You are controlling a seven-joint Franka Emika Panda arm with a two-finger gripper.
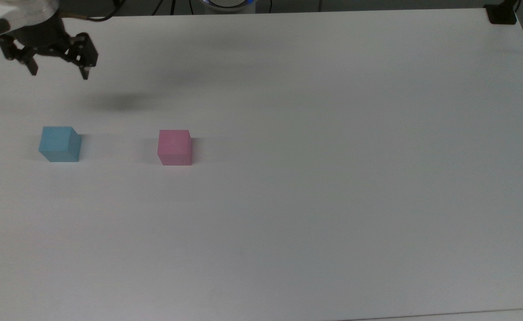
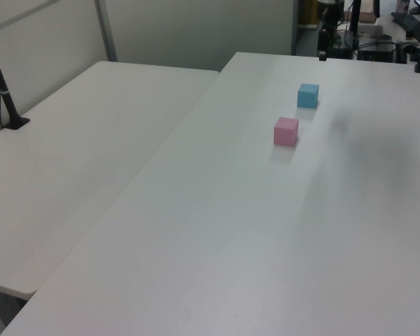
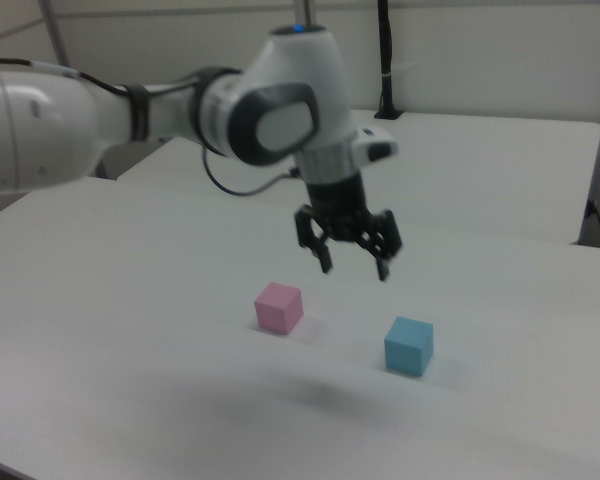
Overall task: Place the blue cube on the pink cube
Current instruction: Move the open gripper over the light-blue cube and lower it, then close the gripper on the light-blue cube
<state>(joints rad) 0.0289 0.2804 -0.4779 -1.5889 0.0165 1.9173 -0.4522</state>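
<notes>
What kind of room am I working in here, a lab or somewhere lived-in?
Most likely a robotics lab or test cell: bare white tables, a camera post clamped at one edge, and just the blue cube and pink cube set out under the open gripper.

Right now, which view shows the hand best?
The right view: the whole hand shows, fingers open, in the air above the cubes. The top view has it near the top view's left edge. The left view gives little of it.
</notes>
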